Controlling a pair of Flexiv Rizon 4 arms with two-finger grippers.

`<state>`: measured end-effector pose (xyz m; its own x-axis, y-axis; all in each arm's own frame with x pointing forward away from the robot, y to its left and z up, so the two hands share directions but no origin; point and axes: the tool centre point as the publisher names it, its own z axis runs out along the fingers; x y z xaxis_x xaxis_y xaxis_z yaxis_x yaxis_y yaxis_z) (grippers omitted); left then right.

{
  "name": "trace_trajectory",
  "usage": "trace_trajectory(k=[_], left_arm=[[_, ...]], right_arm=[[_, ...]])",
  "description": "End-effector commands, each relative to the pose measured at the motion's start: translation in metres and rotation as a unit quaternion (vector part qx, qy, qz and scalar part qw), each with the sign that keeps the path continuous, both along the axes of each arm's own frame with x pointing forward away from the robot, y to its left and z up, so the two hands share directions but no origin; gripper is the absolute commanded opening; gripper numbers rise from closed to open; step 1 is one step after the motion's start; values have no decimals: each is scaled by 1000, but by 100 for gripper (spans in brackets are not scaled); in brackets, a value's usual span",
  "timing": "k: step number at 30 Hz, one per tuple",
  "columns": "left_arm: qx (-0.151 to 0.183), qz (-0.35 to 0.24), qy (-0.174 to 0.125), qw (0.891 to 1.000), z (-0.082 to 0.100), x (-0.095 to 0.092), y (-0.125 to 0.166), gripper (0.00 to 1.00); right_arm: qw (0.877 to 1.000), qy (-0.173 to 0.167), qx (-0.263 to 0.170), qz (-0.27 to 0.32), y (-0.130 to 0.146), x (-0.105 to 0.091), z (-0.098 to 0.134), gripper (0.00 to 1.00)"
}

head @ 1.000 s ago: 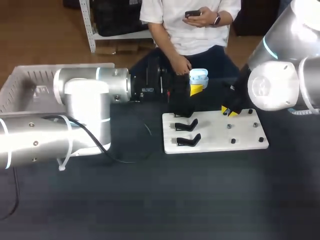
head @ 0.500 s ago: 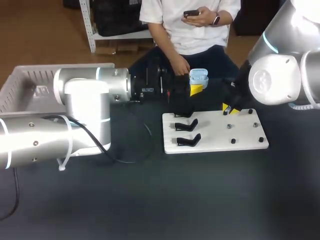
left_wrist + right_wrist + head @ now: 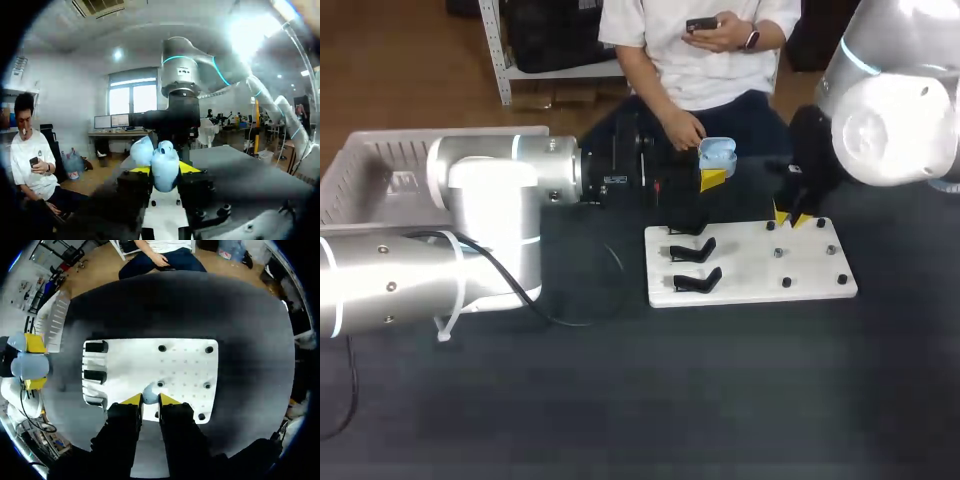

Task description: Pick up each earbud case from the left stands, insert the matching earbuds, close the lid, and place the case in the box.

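Note:
A light blue earbud case (image 3: 717, 153), lid open, is held upright above the table's far side by my left gripper (image 3: 713, 180), which is shut on it. In the left wrist view the case (image 3: 164, 167) sits between the yellow tips. My right gripper (image 3: 787, 216) hangs over the far edge of the white board (image 3: 750, 285). In the right wrist view, this gripper (image 3: 149, 400) is shut on a small pale earbud (image 3: 149, 392) above the board (image 3: 185, 365). The case (image 3: 29, 365) shows off to the side there.
Three black stands (image 3: 693, 250) line the board's left side, all without cases. Small dark pegs (image 3: 785, 282) dot its right half. A white basket (image 3: 370, 165) sits at the far left behind my left arm. A black cable (image 3: 580, 320) trails across the dark table.
My right gripper has lifted slightly off the board and shifted toward its far edge, the arm swinging up and right. The left arm and case have stayed still.

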<state>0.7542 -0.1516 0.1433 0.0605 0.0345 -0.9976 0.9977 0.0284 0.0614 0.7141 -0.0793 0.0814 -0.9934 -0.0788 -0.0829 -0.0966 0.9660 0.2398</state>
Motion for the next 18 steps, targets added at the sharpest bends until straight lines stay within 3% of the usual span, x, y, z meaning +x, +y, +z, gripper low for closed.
trace_trajectory(k=[1, 12, 18], left_arm=[[-3, 2, -3, 1000, -1, -1, 0, 0], [-3, 2, -3, 1000, -1, -1, 0, 0], [-3, 2, -3, 1000, -1, -1, 0, 0]], right_arm=[[997, -7, -20, 72, 1, -17, 20, 0], [972, -16, -67, 226, 19, -48, 65, 0], [963, -22, -89, 254, 33, -59, 95, 0]])
